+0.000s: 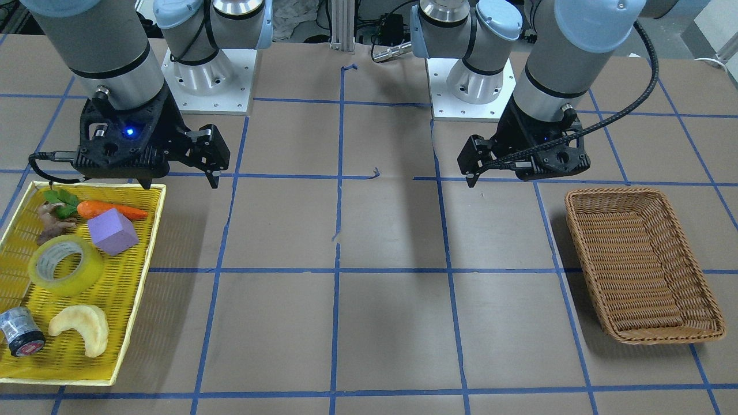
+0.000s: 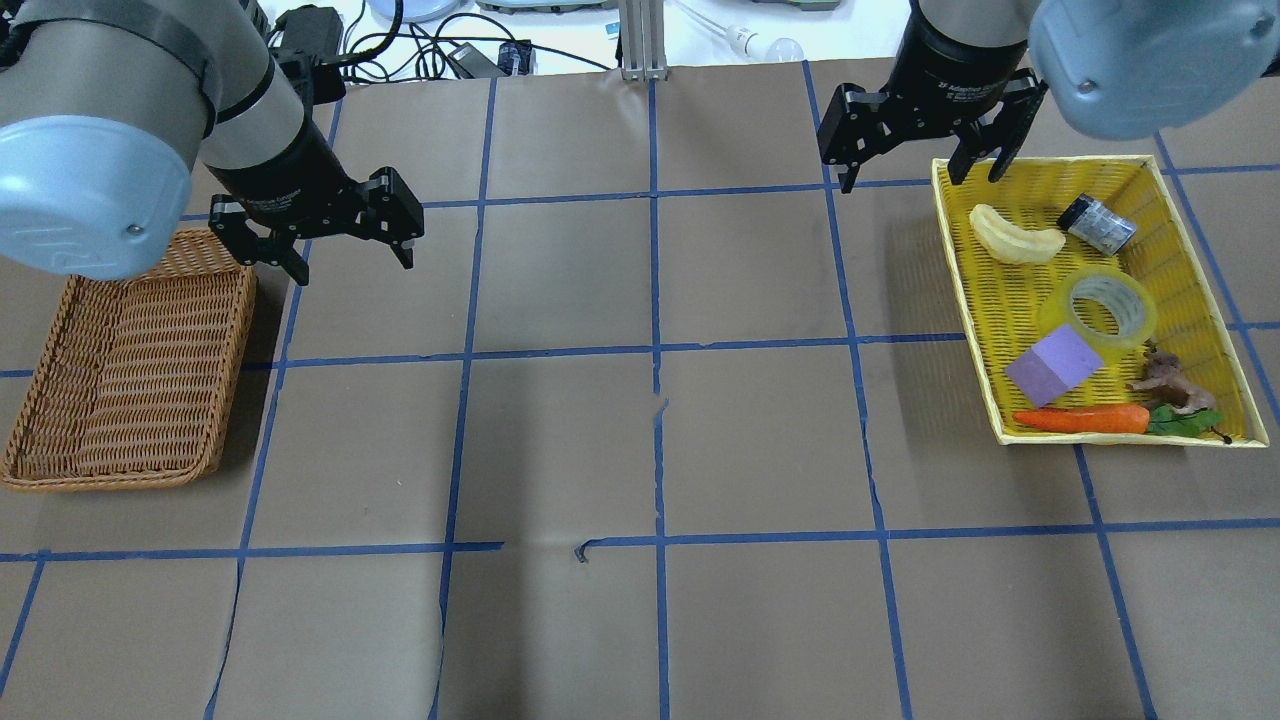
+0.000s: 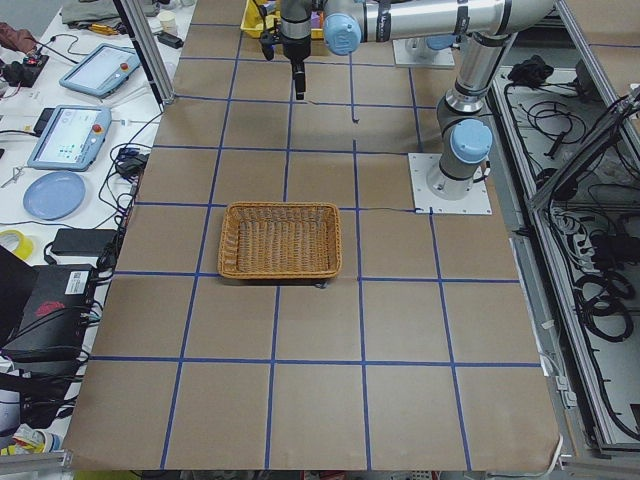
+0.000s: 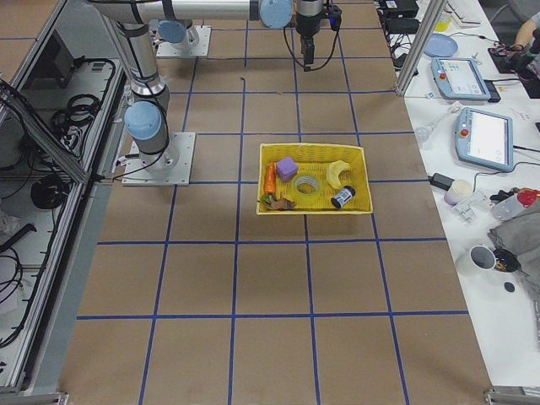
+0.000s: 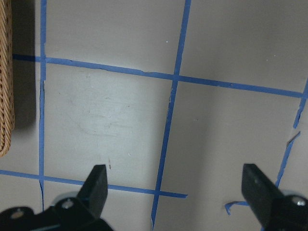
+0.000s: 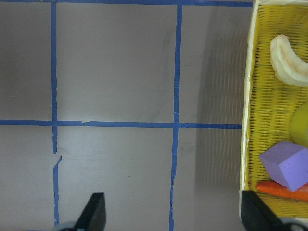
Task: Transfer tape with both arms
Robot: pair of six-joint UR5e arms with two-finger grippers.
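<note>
The tape (image 1: 65, 265), a translucent yellow roll, lies flat in the yellow tray (image 1: 154, 242); it also shows in the overhead view (image 2: 1108, 308) and the exterior right view (image 4: 305, 186). My right gripper (image 2: 915, 165) hangs open and empty above the table at the tray's inner corner, well apart from the tape; it also shows in the front view (image 1: 180, 181) and in its wrist view (image 6: 173, 216). My left gripper (image 2: 353, 262) is open and empty over bare table beside the wicker basket (image 2: 240, 330); it also shows in the front view (image 1: 522, 173) and in its wrist view (image 5: 175, 192).
The tray also holds a purple block (image 1: 112, 230), a carrot (image 1: 109, 210), a pale crescent (image 1: 81, 328), a ginger root (image 1: 49, 222) and a dark cylinder with a red end (image 1: 20, 331). The brown table carries blue tape grid lines.
</note>
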